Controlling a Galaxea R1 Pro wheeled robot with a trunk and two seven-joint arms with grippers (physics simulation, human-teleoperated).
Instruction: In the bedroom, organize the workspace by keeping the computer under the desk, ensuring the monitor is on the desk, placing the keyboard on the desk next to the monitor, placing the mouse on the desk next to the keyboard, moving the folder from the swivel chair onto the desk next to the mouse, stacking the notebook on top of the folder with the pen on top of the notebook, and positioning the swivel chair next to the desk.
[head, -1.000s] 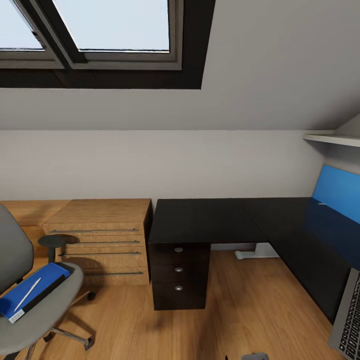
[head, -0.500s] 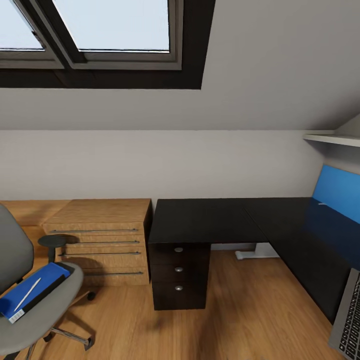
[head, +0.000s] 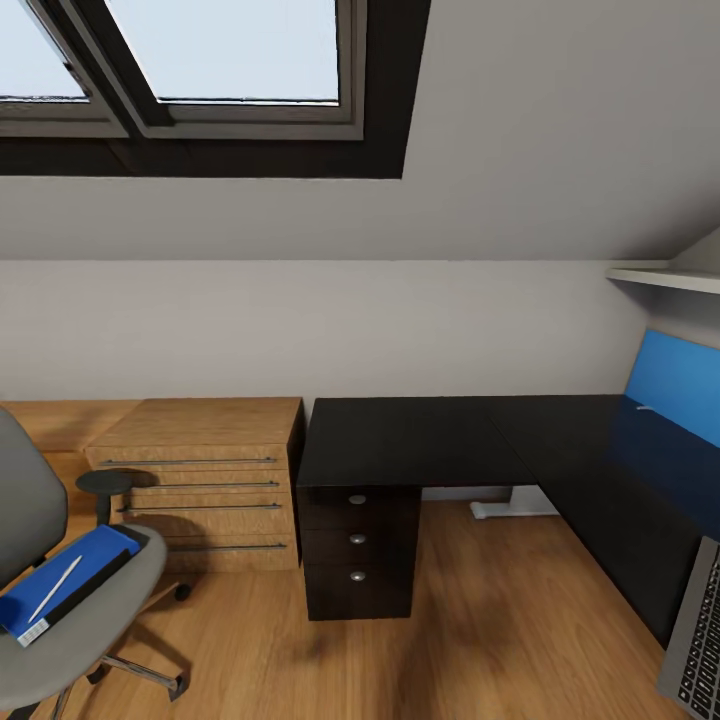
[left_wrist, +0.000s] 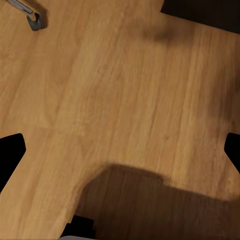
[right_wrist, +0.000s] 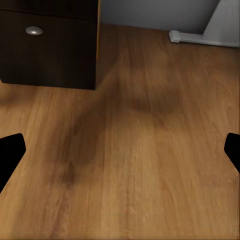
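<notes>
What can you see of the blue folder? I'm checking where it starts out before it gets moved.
The folder is a flat, bright blue rectangle with a dark edge along its near long side and a white end with small dark print at the corner nearest the camera. It lies closed and flat on the grey seat of the swivel chair, turned diagonally. A thin, light-coloured pen rests lengthwise on its cover. It sits left of the oak drawers, well away from the black desk.

Both grippers' dark fingertips spread wide apart
</notes>
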